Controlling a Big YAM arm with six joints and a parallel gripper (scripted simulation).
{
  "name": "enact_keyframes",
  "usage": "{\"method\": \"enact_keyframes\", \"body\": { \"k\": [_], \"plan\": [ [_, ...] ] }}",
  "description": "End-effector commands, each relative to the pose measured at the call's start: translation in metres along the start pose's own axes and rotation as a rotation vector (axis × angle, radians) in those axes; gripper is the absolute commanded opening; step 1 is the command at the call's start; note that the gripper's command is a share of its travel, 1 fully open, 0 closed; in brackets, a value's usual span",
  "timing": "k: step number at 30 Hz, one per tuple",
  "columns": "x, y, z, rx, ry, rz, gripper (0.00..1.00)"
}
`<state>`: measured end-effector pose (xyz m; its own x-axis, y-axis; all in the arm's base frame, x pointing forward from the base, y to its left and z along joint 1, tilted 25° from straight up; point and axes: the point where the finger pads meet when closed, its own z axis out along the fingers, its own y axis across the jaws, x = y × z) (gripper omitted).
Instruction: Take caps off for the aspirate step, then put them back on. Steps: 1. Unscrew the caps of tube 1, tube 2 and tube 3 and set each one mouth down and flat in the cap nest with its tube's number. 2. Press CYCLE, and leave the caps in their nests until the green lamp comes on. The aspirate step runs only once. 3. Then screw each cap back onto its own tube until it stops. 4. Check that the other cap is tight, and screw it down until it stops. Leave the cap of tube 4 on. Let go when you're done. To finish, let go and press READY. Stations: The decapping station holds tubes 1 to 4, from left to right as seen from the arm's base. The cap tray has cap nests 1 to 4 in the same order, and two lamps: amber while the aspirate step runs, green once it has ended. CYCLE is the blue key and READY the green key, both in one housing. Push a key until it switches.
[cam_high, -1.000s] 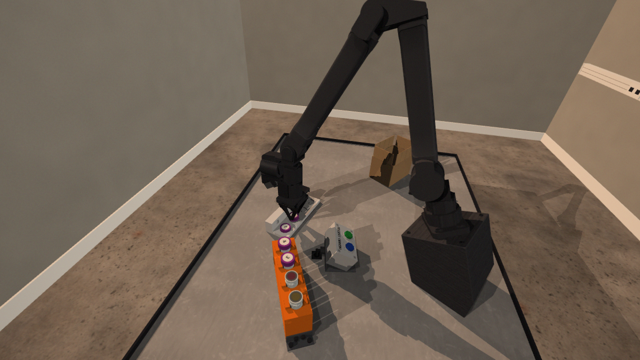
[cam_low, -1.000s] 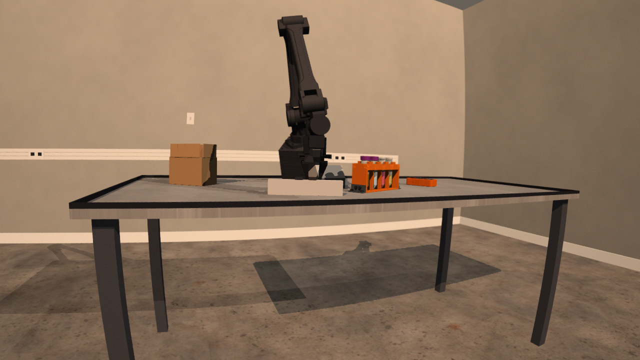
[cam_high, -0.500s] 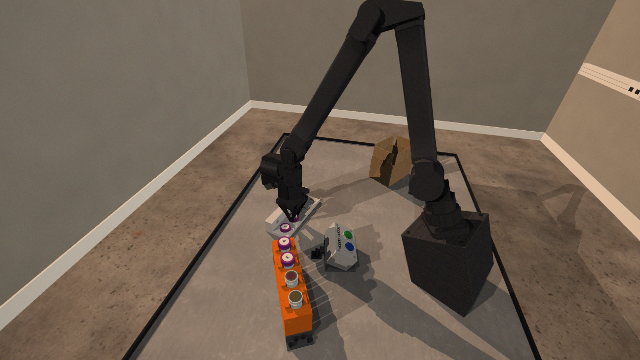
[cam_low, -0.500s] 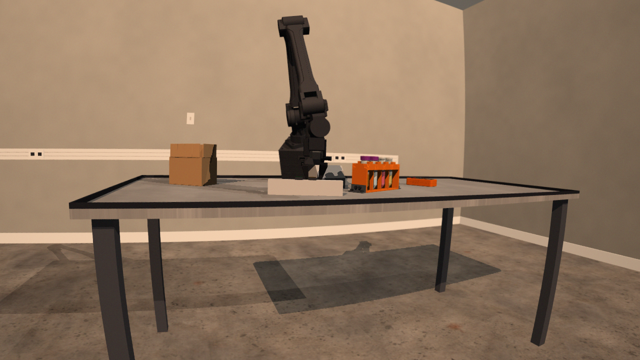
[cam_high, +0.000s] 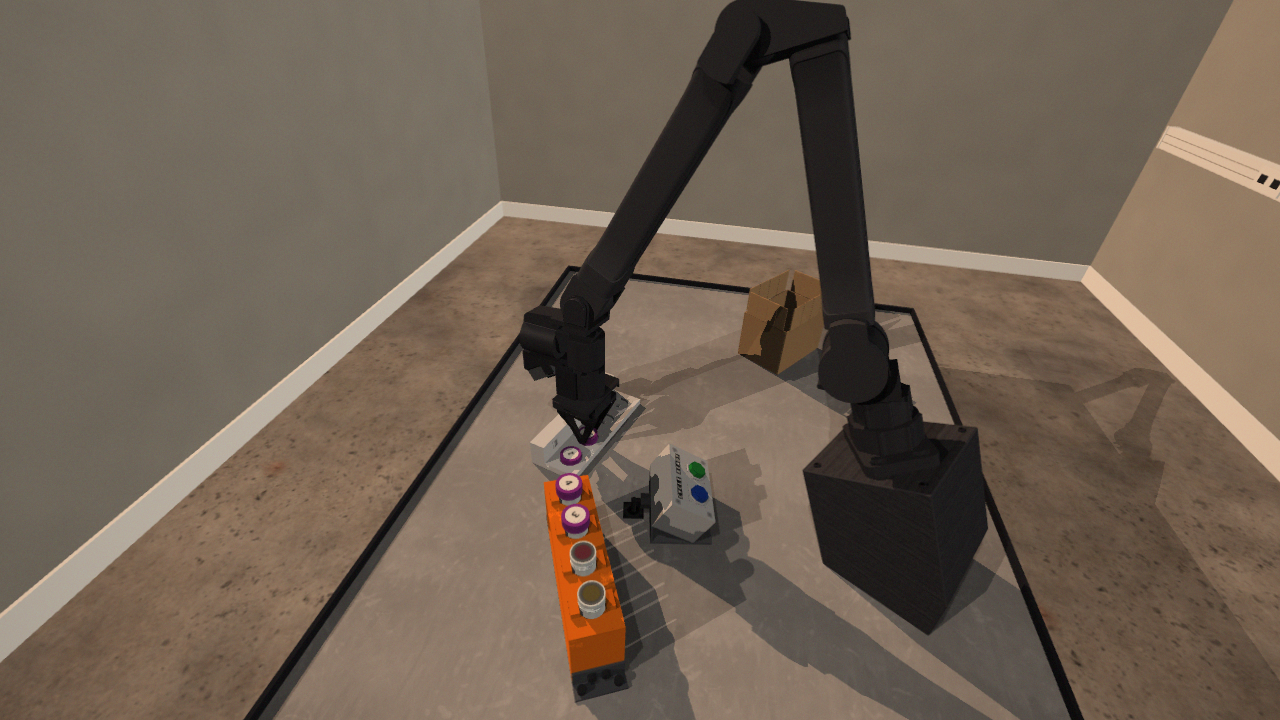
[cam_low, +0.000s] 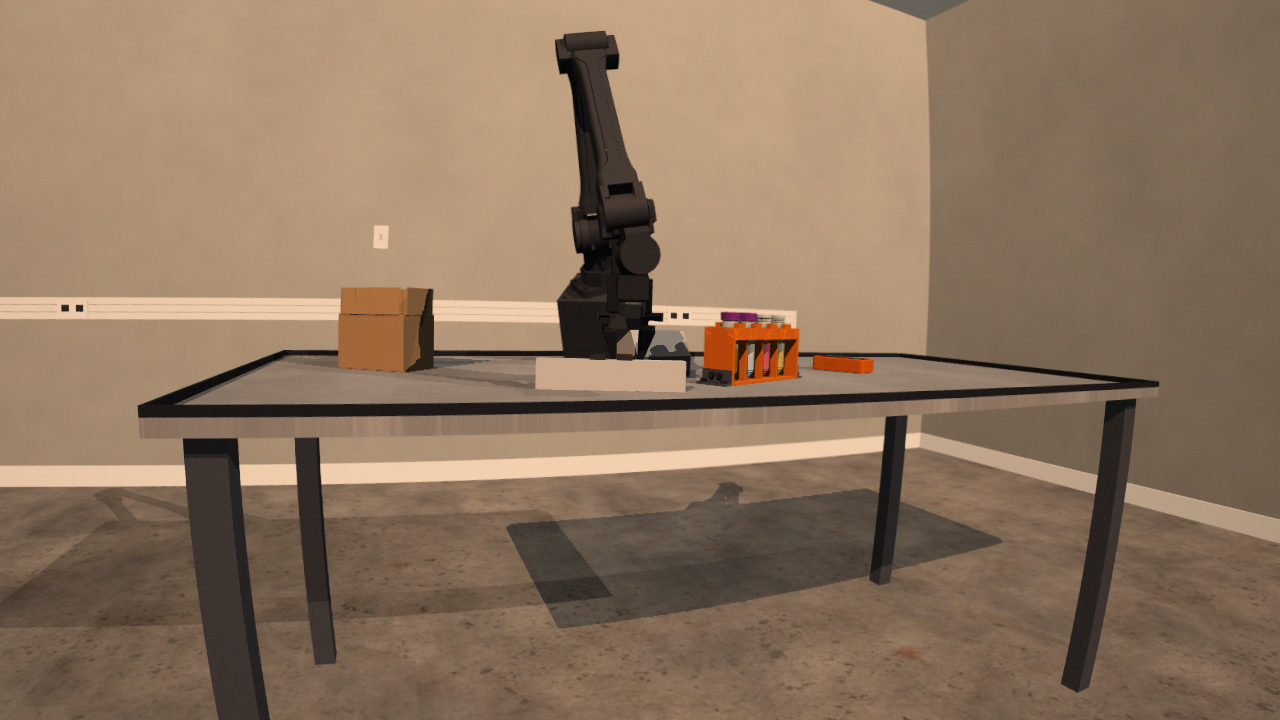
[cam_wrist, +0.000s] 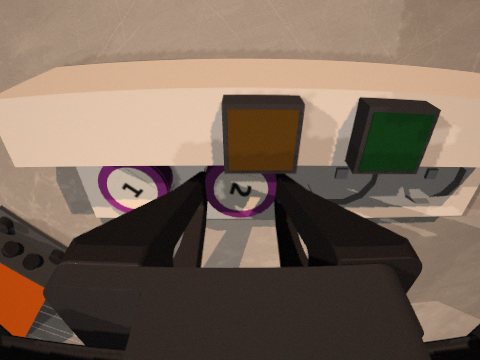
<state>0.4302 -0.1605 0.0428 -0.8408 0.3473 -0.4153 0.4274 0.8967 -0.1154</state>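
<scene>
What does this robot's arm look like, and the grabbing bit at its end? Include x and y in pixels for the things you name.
The arm (cam_high: 832, 179) (cam_low: 611, 134) is matte black, with long slab-like links and rounded joints; I see no cables. The gripper (cam_high: 583, 438) (cam_wrist: 240, 183) is black too, with two tapering fingers.

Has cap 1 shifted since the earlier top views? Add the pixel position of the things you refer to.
No, cap 1 (cam_high: 571, 455) (cam_wrist: 122, 186) shows no visible shift: in the top view it sits just beyond the same end of the orange decapping station (cam_high: 596, 648) (cam_low: 718, 354) (cam_wrist: 17, 300).
</scene>
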Motion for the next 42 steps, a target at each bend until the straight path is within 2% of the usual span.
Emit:
{"method": "enact_keyframes", "body": {
  "k": [1, 7, 8, 22, 26, 31, 36, 38, 39, 42],
  "plan": [
    [0.002, -0.005, 0.008, 0.004, 0.006, -0.001, 0.0],
    [-0.002, -0.005, 0.007, 0.003, -0.001, 0.0, 0.0],
    [-0.008, 0.0, -0.001, -0.002, -0.014, 0.002, 0.47],
    [-0.008, 0.0, -0.001, -0.002, -0.014, 0.002, 0.47],
    [-0.005, 0.004, -0.027, -0.005, -0.015, 0.001, 0.47],
    [-0.021, 0.004, -0.059, -0.008, -0.045, 0.007, 0.47],
    [-0.021, 0.004, -0.086, -0.008, -0.047, 0.007, 0.47],
    [-0.021, 0.004, -0.086, -0.008, -0.047, 0.007, 0.47],
    [-0.014, 0.004, -0.087, -0.007, -0.033, 0.005, 0.47],
    [-0.022, 0.004, -0.107, -0.009, -0.049, 0.008, 0.47]
  ]
}}
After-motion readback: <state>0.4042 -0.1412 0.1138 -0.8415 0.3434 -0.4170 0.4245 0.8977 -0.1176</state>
